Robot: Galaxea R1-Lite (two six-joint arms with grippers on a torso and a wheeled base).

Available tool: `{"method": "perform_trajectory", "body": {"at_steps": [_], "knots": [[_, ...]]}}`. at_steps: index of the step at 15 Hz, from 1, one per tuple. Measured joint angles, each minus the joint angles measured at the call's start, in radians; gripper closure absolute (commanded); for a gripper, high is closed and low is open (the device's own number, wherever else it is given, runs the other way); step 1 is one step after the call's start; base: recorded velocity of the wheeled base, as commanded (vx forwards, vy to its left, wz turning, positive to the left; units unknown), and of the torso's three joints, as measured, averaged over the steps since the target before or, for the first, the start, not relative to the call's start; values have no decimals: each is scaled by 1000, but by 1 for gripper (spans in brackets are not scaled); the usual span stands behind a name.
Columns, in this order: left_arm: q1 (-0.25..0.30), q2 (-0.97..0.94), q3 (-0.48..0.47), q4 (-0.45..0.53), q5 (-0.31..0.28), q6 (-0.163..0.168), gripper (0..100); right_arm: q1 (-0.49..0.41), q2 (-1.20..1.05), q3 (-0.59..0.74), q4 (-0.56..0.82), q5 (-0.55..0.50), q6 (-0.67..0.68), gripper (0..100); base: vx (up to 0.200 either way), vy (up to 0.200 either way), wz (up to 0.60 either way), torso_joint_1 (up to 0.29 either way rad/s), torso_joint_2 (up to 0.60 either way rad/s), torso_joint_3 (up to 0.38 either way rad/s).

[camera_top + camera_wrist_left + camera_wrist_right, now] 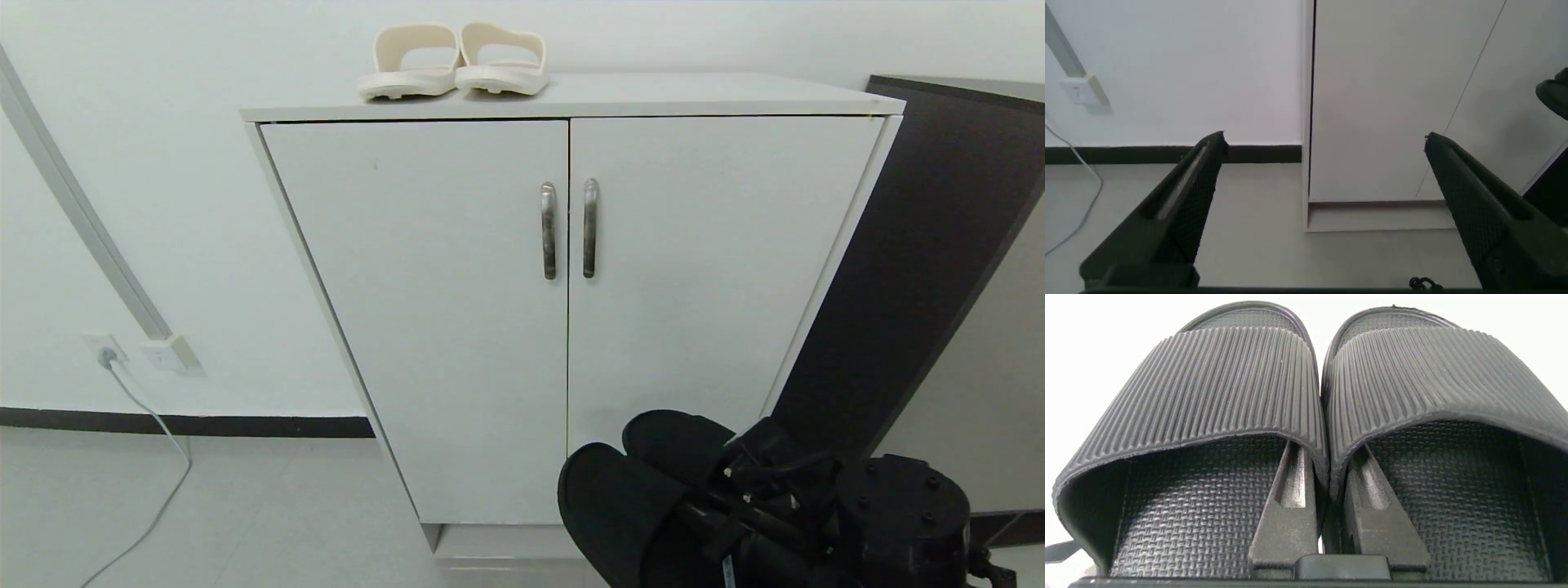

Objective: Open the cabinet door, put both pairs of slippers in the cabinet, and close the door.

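While both doors of the white laminate cabinet [424, 327] stand shut, a pair of cream rubber slippers [455, 75] sits on its top near the back left edge. The right gripper [1327, 453] pinches the pair of black ribbed slippers [620, 498] together, low before the right door's bottom edge. The left gripper [1324, 140] hangs empty, jaws spread wide, facing the cabinet's lower left corner

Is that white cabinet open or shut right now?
Shut. The cabinet has both doors flush with its front, the two handles side by side at the middle seam.
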Motion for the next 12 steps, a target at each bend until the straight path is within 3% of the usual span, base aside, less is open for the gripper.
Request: {"method": "perform_trajectory", "body": {"at_steps": [4, 6, 9, 12], "knots": [[-15, 53, -17, -6, -7, 4, 0, 0, 0, 0, -24, 0, 0, 100, 0, 0, 0, 0, 0, 0], [-18, 132, -119, -32, -23, -4, 0, 0, 1, 9, -48, 2, -4, 100, 0, 0, 0, 0, 0, 0], [-23, 353, -259, -70, -133, 13, 0, 0, 0, 11, -60, 1, -9, 100, 0, 0, 0, 0, 0, 0], [-56, 595, -316, -213, -271, 9, 0, -1, 0, 14, -77, 3, -11, 100, 0, 0, 0, 0, 0, 0]]}}
